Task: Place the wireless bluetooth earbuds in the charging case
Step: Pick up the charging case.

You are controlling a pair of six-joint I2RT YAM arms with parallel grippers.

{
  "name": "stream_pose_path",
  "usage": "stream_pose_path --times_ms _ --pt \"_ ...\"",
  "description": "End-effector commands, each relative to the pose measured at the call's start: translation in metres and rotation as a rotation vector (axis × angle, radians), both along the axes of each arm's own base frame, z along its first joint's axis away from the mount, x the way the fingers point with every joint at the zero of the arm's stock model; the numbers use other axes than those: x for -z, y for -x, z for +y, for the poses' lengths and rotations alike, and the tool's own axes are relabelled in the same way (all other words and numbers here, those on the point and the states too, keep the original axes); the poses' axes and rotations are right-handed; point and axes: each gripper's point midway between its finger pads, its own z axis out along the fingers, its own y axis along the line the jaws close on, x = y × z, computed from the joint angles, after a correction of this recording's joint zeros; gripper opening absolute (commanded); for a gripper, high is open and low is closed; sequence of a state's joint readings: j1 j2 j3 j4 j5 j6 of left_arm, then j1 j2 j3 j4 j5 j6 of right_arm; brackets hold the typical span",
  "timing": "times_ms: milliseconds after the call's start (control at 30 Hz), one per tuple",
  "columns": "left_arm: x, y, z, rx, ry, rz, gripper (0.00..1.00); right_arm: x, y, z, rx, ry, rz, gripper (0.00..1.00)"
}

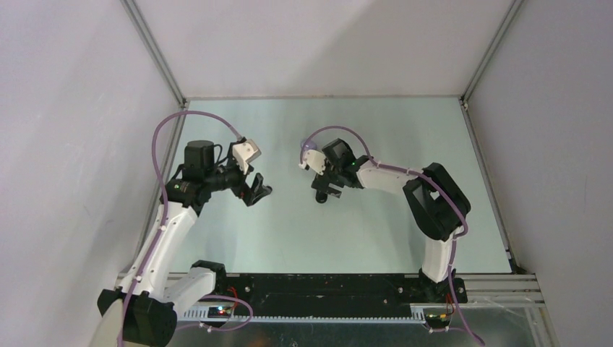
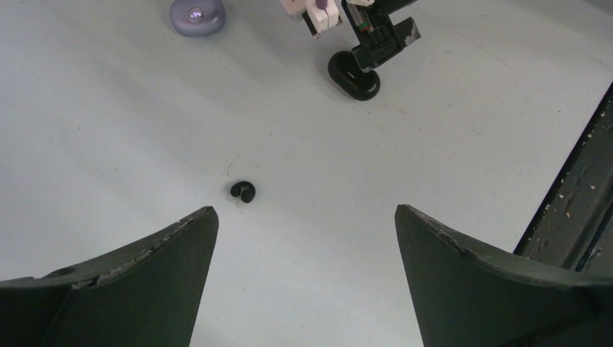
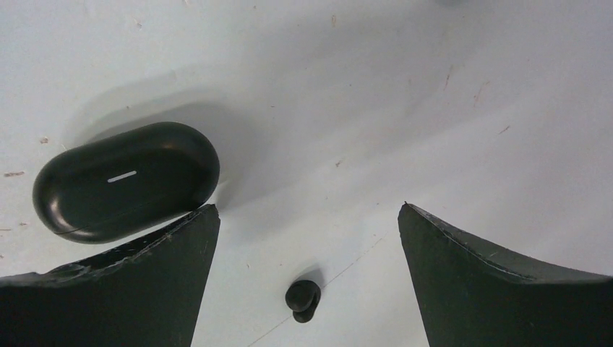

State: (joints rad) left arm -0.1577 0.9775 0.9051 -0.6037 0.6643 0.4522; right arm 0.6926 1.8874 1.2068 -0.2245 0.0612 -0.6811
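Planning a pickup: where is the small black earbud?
In the left wrist view, the small black earbud lies left of centre, nearer than the black oval case.

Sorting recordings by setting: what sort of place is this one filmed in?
Probably a lab robot cell, not a home: plain white walls in a metal frame, a pale table, and a left arm and right arm bolted at its near edge.

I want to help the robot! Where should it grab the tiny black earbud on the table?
Probably pinch the black earbud across its round body, straight down from above: it lies low on the table, apart from the black case, below the open right tool.
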Motion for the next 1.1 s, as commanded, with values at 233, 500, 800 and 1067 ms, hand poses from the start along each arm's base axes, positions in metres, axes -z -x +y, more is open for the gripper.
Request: stream_pose_path --times_ms 233,500,800,1067 --pt "-0.003 -0.006 -0.002 0.001 0.018 -0.018 0.99 -0.055 0.043 0.012 -0.221 -0.296 0.228 0.99" --pt "0.0 -0.006 -0.003 0.004 0.018 0.002 0.99 -0.024 0.06 0.033 -0.303 -0.301 0.274 0.99" --pt "0.004 -0.008 -0.003 0.003 0.013 0.013 0.99 -0.004 0.068 0.045 -0.378 -0.17 0.215 0.99" --pt "0.004 -0.008 -0.003 0.003 0.014 0.013 0.99 0.013 0.055 0.043 -0.337 -0.109 0.183 1.0"
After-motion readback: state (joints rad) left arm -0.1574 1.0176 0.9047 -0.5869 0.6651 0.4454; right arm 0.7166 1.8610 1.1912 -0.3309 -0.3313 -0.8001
